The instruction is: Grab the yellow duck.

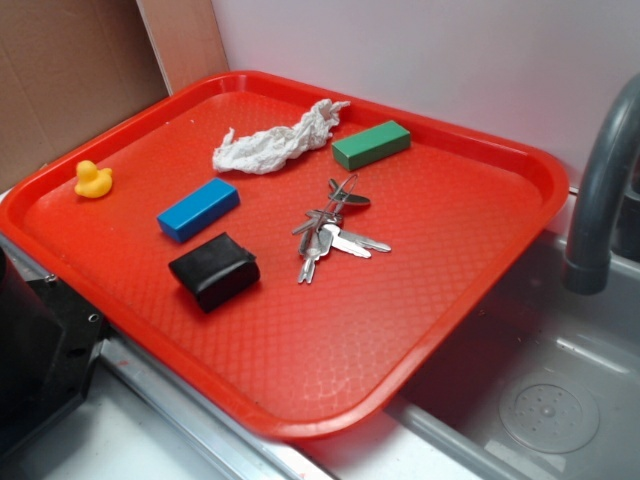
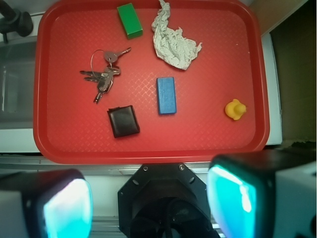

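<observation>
While the claw (image 2: 148, 198) was held open off the tray (image 1: 470, 290), the duck (image 1: 93, 180) was seen alone, the blue block (image 1: 198, 209) nearest.

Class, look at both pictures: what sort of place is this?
Probably a toy kitchen sink counter: a grey faucet over a basin with a drain, and a red tray resting across it.
</observation>
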Robot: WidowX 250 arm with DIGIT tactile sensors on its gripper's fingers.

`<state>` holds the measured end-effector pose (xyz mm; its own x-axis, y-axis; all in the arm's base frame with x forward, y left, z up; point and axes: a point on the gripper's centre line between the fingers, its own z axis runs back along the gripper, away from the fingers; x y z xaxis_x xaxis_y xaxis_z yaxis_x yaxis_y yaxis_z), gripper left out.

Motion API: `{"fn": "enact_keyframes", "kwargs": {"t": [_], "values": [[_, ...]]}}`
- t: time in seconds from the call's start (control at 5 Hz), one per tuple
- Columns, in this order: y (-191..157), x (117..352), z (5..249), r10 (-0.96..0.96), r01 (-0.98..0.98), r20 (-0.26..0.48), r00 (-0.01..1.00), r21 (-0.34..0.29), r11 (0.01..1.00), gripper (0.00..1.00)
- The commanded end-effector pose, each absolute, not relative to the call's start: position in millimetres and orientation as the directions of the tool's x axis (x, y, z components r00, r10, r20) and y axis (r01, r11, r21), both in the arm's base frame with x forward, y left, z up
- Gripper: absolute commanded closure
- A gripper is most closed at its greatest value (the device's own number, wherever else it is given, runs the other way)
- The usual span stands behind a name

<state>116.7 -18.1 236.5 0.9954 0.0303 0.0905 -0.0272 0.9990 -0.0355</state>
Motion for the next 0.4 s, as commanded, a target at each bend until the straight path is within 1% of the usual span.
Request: {"fn": "enact_keyframes", "kwargs": {"t": [0.0, 0.2], "values": [[-18.1, 116.7, 236.5, 0.030, -0.027, 0.091, 0.995, -0.035, 0.999, 0.00], [31.9, 112.6, 186.5, 0.277, -0.278, -0.020, 0.961, -0.040, 0.960, 0.00]]}}
